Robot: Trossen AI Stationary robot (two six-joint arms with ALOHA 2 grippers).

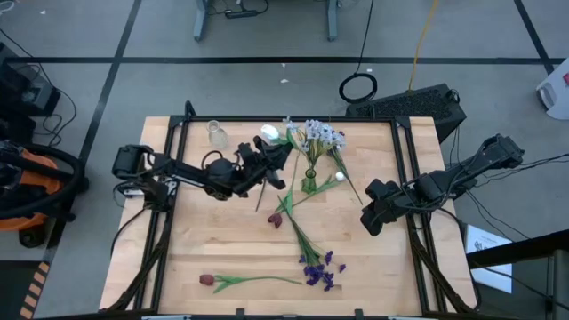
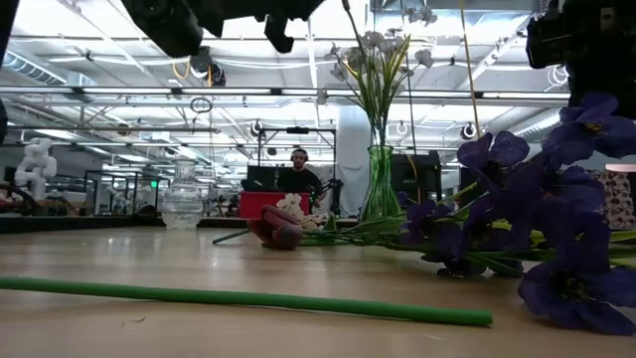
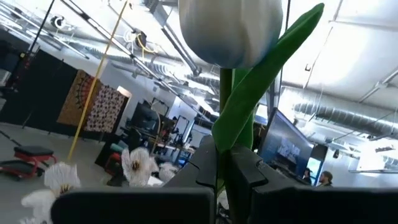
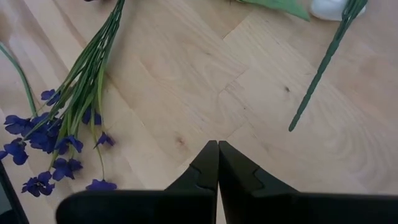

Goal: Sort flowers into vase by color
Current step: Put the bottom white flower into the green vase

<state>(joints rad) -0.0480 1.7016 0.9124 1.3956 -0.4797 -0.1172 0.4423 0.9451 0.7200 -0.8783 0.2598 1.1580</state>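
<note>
Left gripper (image 3: 222, 168): clamped on the stem of a white tulip (image 3: 230, 31), raised above the table beside the green vase (image 1: 308, 182) of pale flowers (image 1: 322, 135). Right gripper (image 4: 217, 163): fingers pressed together, empty, over bare wood near the purple flowers (image 4: 53, 140). Two red tulips (image 1: 207, 280) lie loose on the table (image 1: 222, 240).

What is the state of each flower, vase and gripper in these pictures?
Left gripper: shut on the white tulip's stem, raised above the table.
Right gripper: shut, holding nothing.
Green glass vase: upright, holding pale white-lilac flowers.
Small clear glass vase: upright, without flowers.
Purple-blue flower cluster: lying on the table.
Dark red tulip near the front edge: lying flat.
Dark red tulip mid-table: lying flat.
</note>
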